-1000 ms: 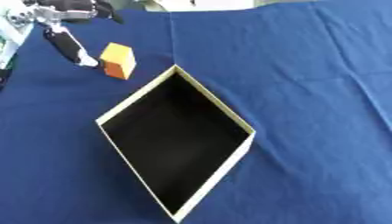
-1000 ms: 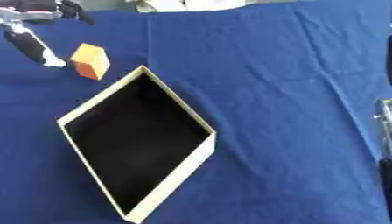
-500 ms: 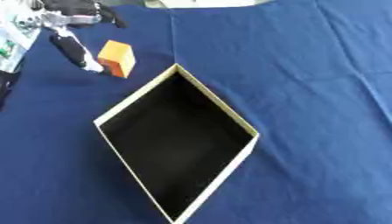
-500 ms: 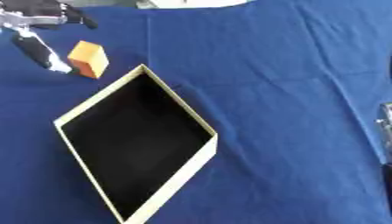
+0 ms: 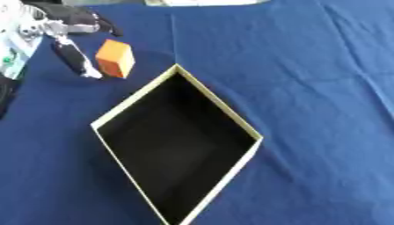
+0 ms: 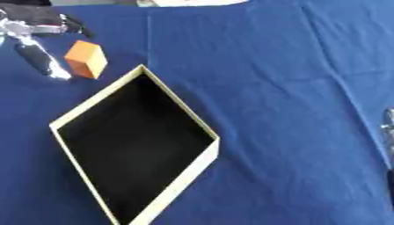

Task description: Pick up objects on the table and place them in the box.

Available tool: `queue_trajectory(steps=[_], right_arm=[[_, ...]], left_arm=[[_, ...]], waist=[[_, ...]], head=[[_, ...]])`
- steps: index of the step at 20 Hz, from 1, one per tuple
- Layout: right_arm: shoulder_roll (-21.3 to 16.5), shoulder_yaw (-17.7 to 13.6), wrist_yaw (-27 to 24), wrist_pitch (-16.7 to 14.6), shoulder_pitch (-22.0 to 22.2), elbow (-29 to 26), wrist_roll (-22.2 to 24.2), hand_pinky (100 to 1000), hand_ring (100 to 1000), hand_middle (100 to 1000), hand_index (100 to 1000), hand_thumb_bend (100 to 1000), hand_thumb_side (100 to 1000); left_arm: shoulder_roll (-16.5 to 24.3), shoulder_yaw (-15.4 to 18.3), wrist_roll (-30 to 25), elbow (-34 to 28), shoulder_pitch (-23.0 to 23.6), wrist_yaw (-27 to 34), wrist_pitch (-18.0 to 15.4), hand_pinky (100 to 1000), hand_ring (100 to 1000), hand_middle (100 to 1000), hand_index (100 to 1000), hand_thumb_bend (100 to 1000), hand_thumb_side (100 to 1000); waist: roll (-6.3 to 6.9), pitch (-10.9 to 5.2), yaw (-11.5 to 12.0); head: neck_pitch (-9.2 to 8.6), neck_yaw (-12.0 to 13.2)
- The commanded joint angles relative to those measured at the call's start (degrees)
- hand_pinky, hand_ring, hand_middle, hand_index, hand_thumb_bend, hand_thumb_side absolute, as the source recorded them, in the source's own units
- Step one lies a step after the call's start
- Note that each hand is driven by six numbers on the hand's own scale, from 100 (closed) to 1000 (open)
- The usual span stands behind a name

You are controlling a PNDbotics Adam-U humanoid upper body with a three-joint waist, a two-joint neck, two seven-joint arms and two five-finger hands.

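Box (image 5: 250, 136) nearest, open, dark inside, set cornerwise on blue surface (image 5: 308, 79). Orange block (image 5: 114, 58) just beyond box's far corner, on surface, outside box. Left hand (image 5: 69, 50) just left of block, fingers spread, one long finger (image 5: 77, 61) pointing down beside block, not gripping it. Right hand: sliver at right edge, state unclear.

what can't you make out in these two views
- Left hand: palm cut off by the top-left edge in both views; whether a finger touches the orange block is unclear.
- Right hand: only a sliver at the right eye view's right edge.
- Box: interior too dark to tell its contents.
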Motion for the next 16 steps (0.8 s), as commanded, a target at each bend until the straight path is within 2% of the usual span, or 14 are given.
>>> queue_trajectory(steps=[1,4,8,10,11,12,13,14,15,16], right_arm=[[-0.8,-0.5,-0.4,0.0,-0.8,-1.1,-0.3,757,737,615,746,100,837],[-0.7,-0.5,-0.5,0.1,-0.7,-1.1,-0.3,757,737,614,746,100,838],[-0.6,-0.6,-0.6,0.2,-0.5,-1.1,-0.3,756,737,613,746,100,841],[-0.5,-0.6,-0.6,0.4,-0.3,-1.1,-0.4,756,737,612,746,100,842],[-0.4,-0.6,-0.7,0.4,-0.2,-1.1,-0.4,756,737,613,746,100,841],[-0.4,-0.6,-0.7,0.4,-0.1,-1.1,-0.4,757,737,613,747,100,842],[-0.4,-0.7,-0.7,0.5,0.0,-1.1,-0.4,757,737,613,747,100,842],[-0.4,-0.7,-0.7,0.5,0.1,-1.1,-0.5,757,737,612,747,100,847],[-0.5,-0.7,-0.7,0.6,0.2,-1.1,-0.5,757,737,612,747,100,843],[-0.5,-0.7,-0.7,0.6,0.2,-1.1,-0.5,757,737,613,747,100,841]], left_arm=[[0.5,1.2,0.0,0.4,-1.6,-0.7,-0.8,840,918,821,943,449,419],[0.3,1.5,0.9,1.0,-1.6,-1.1,-0.4,805,874,766,924,407,426],[0.0,1.3,1.7,1.0,-1.6,-0.1,-0.6,668,719,578,815,316,418],[0.0,1.1,1.8,0.7,-1.6,1.0,-0.8,616,637,503,740,223,412],[0.1,1.0,1.7,0.5,-1.6,1.5,-0.8,583,602,463,697,149,402],[0.2,0.9,1.6,0.2,-1.6,2.0,-0.8,553,579,440,671,100,389],[0.3,0.7,1.3,-0.1,-1.6,2.4,-0.6,553,579,440,671,100,389],[0.5,0.7,1.1,-0.4,-1.7,2.9,-0.4,486,548,426,650,100,400],[0.7,0.6,1.0,-0.8,-1.7,3.3,-0.1,480,548,427,651,100,363],[0.9,0.4,0.8,-1.3,-1.8,3.7,0.2,469,547,429,652,100,387]], waist=[[-0.04,-1.08,-0.2],[-0.02,-0.9,-0.3],[0.03,-0.82,-0.3],[0.06,-0.84,-0.3],[0.08,-0.87,-0.3],[0.09,-0.93,-0.3],[0.09,-0.96,-0.3],[0.11,-1.06,-0.2],[0.13,-1.19,-0.2],[0.15,-1.35,-0.1]], head=[[-0.96,0.3],[-1.08,0.5],[-0.94,0.5],[-0.66,0.5],[-0.52,0.5],[-0.4,0.5],[-0.34,0.4],[-0.15,0.4],[0.02,0.4],[0.2,0.3]])
